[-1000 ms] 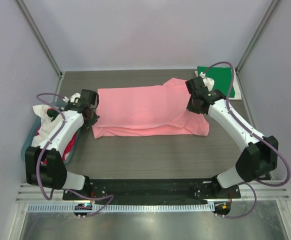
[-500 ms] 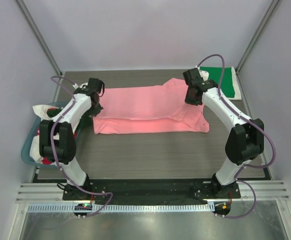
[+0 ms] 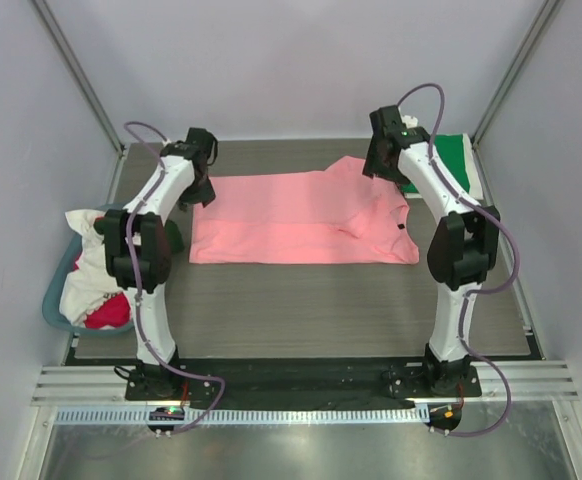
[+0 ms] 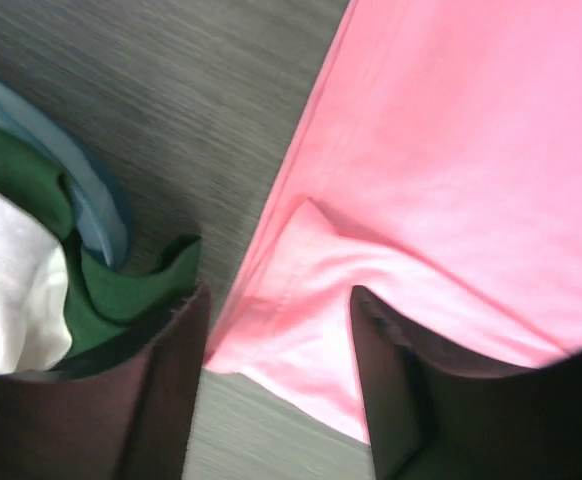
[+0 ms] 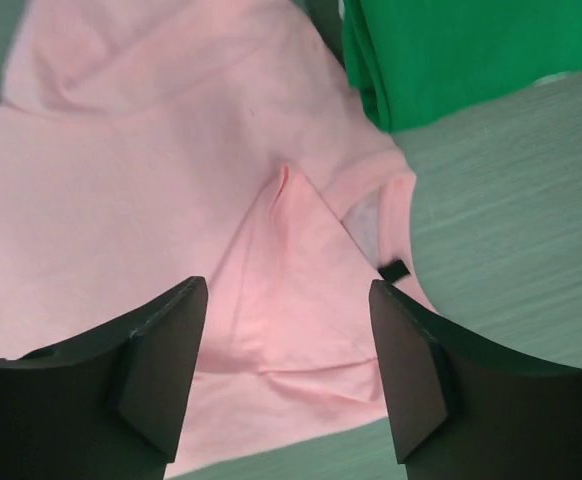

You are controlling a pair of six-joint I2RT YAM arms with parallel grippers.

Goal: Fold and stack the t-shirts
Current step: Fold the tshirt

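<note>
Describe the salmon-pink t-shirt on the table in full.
The salmon-pink t-shirt is soft cloth, lying flat on the grey table, folded into a long band running left to right. Its right end is bunched with creases and shows a small dark neck label. The open left gripper hovers over its left corner, the open right gripper over its right end.

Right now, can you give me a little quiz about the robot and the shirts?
1. True or false: the pink shirt lies spread on the table.
2. Where is the green shirt? A: on top of the pink shirt. B: at the table's far right corner. C: held up in the air.
3. Fill the gap: the left hand and the right hand are both ____ (open or shut).

Key: 1 true; 2 B; 3 open.
</note>
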